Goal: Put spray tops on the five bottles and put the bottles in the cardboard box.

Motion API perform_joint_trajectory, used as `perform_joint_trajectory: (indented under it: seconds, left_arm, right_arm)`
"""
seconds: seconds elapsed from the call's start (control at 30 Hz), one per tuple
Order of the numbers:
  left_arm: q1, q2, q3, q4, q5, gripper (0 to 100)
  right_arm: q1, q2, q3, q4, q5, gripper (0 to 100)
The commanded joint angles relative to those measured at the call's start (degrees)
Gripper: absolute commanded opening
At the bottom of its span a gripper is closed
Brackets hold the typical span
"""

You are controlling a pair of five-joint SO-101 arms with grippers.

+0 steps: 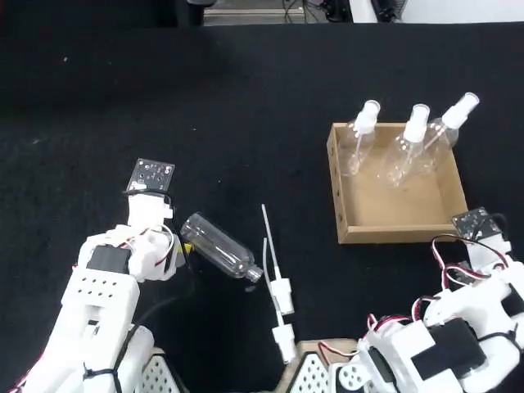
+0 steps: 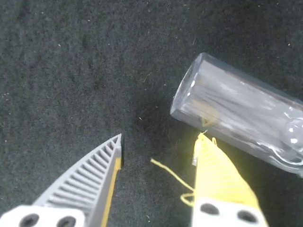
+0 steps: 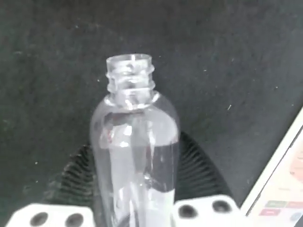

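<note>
- The left gripper point(image 2: 160, 137) stood partly open and low over the black table point(image 1: 164, 98), holding nothing; the tip of its yellow finger point(image 2: 215, 175) lay just beside the base end of the lying bottle point(image 1: 219, 248), and whether they touched could not be told.
- The lying bottle was on its side, uncapped, its open neck pointing towards the two loose spray tops point(image 1: 282, 296); these lay near it on the cloth, their thin dip tubes stretched out towards the far side of the table.
- The right gripper point(image 3: 137, 165) was clamped round the body of the held bottle point(image 3: 135, 123), a finger on each side below the shoulder; the threaded neck stood free and bare of any top.
- Three capped bottles point(image 1: 408, 151) leaned against the far wall of the cardboard box point(image 1: 337, 188); by that count two remained to be fitted.
- The bottles looked like empty clear plastic: probably light, smooth and prone to roll; the lying one would best be taken across the middle of its body, with a modest squeeze, since thin walls may dent.
- The spray tops looked best gripped by the stout head; the tubes seemed slender and likely to bend.
</note>
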Motion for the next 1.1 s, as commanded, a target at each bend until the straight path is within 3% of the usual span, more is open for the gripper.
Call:
perform_joint_trajectory:
  seconds: [0.0, 0.13, 0.3, 0.43, 0.6, 0.87, 1.07]
  left_arm:
    - [0.8, -1.1, -5.1, 1.3, -0.1, 23]
    - [3.1, -0.4, -14.7, 8.6, -1.3, 23]
    - [17.6, -0.4, -23.2, 15.8, -4.0, 23]
    - [31.2, -0.4, -20.2, 13.3, -5.0, 23]
    - [43.6, -0.4, -15.9, 10.0, -12.2, 23]
    - [52.0, 5.9, -15.2, 10.7, -22.9, 23]
    - [53.6, 19.6, -18.4, 4.2, -23.8, 23]
  right_arm:
    - [0.9, -6.7, -0.4, 3.4, -3.5, 1.0]
    - [-1.3, -16.6, -0.3, 12.8, -8.4, 1.0]
    - [-3.8, -25.9, -0.3, 21.2, -15.5, 1.0]
    - [-3.9, -28.8, 0.1, 22.1, -17.9, 1.0]
    - [-3.5, -26.9, 0.2, 22.1, -17.9, 1.0]
    - [-3.5, -21.2, -0.2, 22.1, -17.7, 1.0]
    - [-1.6, -20.1, -0.3, 22.1, -17.9, 1.0]
